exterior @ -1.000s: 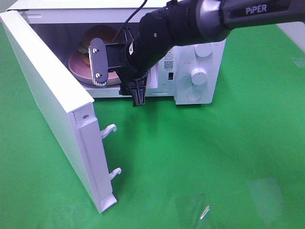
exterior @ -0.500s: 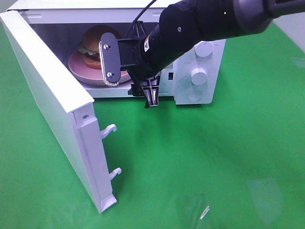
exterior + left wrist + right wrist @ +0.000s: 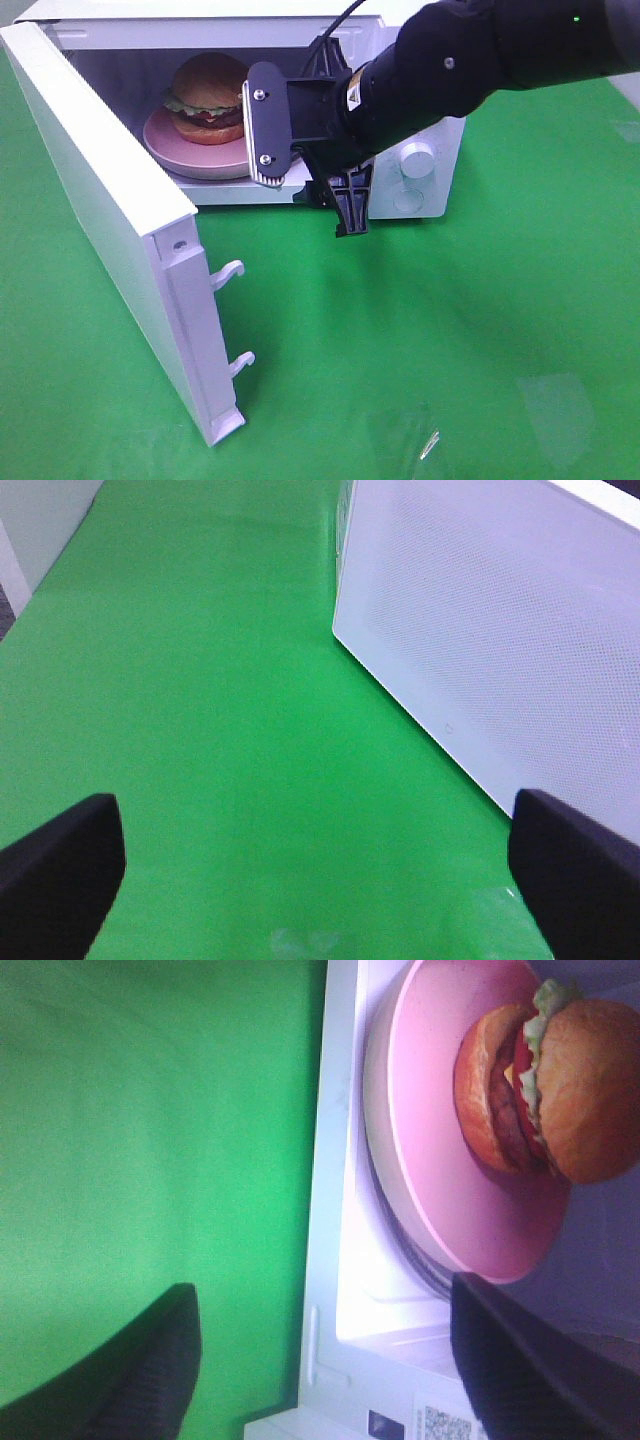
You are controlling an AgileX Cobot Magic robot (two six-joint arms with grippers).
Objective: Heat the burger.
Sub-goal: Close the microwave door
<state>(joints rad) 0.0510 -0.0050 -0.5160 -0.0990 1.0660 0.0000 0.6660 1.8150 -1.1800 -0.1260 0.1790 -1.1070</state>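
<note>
The burger (image 3: 210, 100) with its golden-brown bun sits on a pink plate (image 3: 185, 158) inside the open microwave (image 3: 440, 195). My right gripper (image 3: 308, 172) is open and empty. It hovers just outside the oven's opening, in front of its right part, apart from the plate. The right wrist view shows the burger (image 3: 560, 1090) on the plate (image 3: 440, 1150), with the open gripper (image 3: 320, 1360) short of the oven's front sill. My left gripper (image 3: 315, 870) is open and empty above the green cloth, beside the door's outer face (image 3: 500, 630). It is out of the high view.
The microwave door (image 3: 100, 200) stands swung open toward the front left, latch hooks (image 3: 232, 270) sticking out. Control knobs (image 3: 418, 158) are on the oven's right panel, partly behind my right arm. Green cloth (image 3: 450, 330) covers the table.
My right gripper has drawn back out of the microwave and to the right. The burger and plate, earlier partly hidden behind it, stay inside and now show much more.
</note>
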